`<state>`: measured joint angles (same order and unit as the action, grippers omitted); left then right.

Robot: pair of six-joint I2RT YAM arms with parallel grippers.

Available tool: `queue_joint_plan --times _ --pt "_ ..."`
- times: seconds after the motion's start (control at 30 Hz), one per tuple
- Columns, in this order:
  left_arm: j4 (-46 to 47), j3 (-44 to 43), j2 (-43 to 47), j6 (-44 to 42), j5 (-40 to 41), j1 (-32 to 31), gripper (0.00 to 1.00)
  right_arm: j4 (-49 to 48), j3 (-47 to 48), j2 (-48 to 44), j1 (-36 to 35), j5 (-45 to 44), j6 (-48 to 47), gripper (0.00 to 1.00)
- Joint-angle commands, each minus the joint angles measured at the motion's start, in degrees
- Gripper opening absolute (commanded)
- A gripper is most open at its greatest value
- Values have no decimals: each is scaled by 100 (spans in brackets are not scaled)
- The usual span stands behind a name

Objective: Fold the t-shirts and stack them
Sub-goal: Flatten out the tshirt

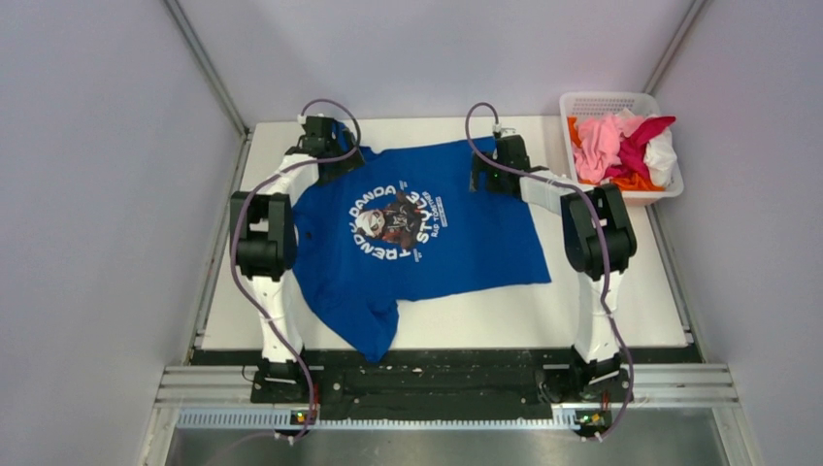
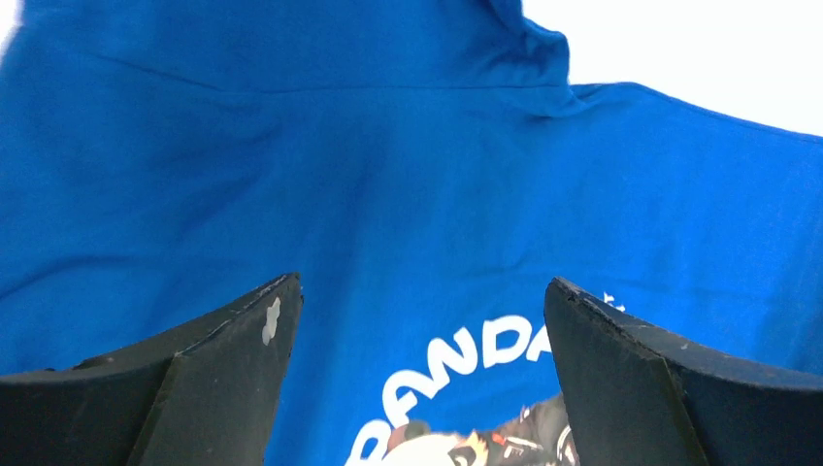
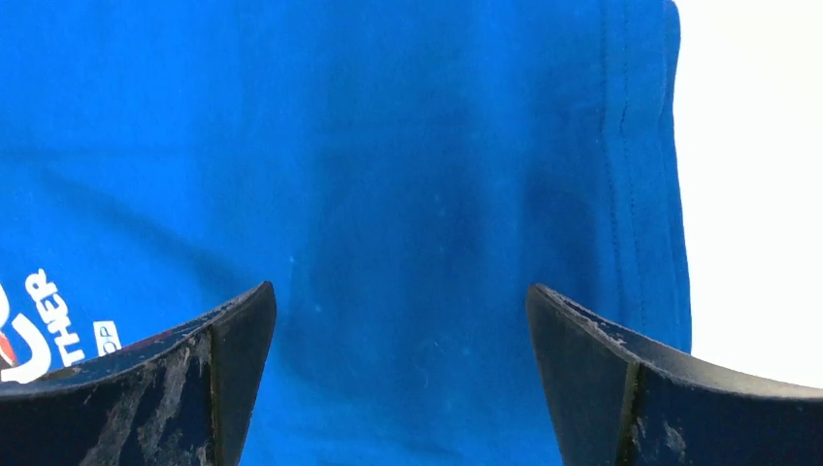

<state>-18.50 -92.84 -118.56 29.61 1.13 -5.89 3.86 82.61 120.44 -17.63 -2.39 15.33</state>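
Black fingers of the left gripper stand spread wide over a royal blue cotton t-shirt, clasping nothing. The right gripper is just as wide apart and just as empty above the shirt's stitched hem. Both are poised near the garment's far edge, one toward each far corner of the white worktop.

The blue shirt lies spread across the middle of the worktop, print side up, with one sleeve crumpled toward the near edge. No fold shows in it, and no stack has been started anywhere on the worktop. Folding looks ready to begin, so most of the job remains.

More shirts wait their turn: a loose heap of pink, magenta, white and orange t-shirts fills a white plastic mesh basket at the far right corner.

On the blue shirt, a round white-lettered cartoon print carries curved lettering around a small figure. "PANDA" reads clearly in the left wrist view. "TREND" can be made out from above. The letters "THER" show at the edge of the right wrist view. The smaller lines of type are too fine to read.
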Motion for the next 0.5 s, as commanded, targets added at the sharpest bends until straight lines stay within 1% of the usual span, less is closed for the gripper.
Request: queue_joint_plan --times 0.0,0.1,0.23,0.33,0.4,0.47 --pt "-74 -720 -715 356 -931 121 99 -45 121 123 -31 -284 441 99" --pt "3 -1058 -1136 498 -1085 120 99 -14 -115 75 -24 -646 551 99" --pt "-82 -1640 -1683 603 -1240 114 99 19 -342 -22 97 -732 582 99" --pt "56 -2011 -2073 730 -1395 114 99 54 -462 -100 218 -879 593 99" --pt "57 -2513 -2397 715 -1510 114 99 37 -479 -83 319 -927 584 99" --pt "-188 -3310 -2817 645 -1616 114 99 127 -430 -28 444 -932 608 99"
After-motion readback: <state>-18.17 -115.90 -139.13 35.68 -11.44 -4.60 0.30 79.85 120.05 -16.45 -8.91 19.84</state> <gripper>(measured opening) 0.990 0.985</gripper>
